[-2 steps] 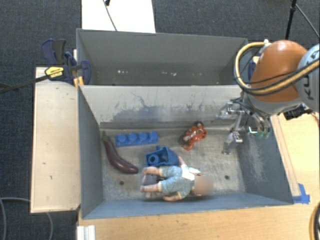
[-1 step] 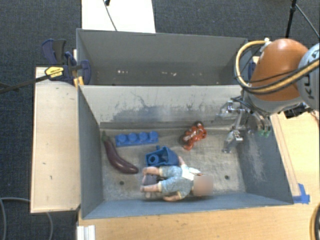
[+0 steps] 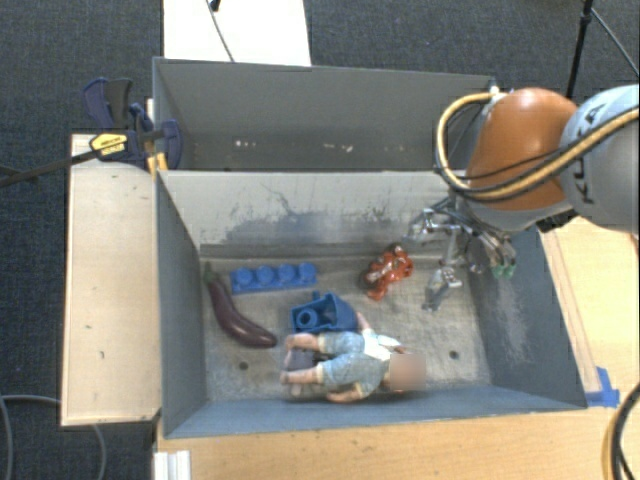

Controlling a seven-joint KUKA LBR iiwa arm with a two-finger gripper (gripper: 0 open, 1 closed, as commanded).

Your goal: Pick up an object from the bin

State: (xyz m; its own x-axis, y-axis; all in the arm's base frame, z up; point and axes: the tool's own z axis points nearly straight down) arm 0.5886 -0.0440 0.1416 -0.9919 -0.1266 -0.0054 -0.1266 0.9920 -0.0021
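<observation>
Five toys [image 3: 322,314] litter the scuffed grey bin [image 3: 300,203]; dark carpet [image 3: 60,28] surrounds it.

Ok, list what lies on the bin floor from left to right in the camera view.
Purple eggplant → small blue block → orange-red toy → gripper. The long blue brick and the doll span several of these, so they are left out.

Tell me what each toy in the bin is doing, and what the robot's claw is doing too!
doll: lying down at the front, head to the right.
long blue brick: lying flat near the back.
small blue block: sitting right beside the doll.
dark purple eggplant: lying on the left.
orange toy: lying loose near the back.
gripper: hanging just right of the orange toy.
</observation>
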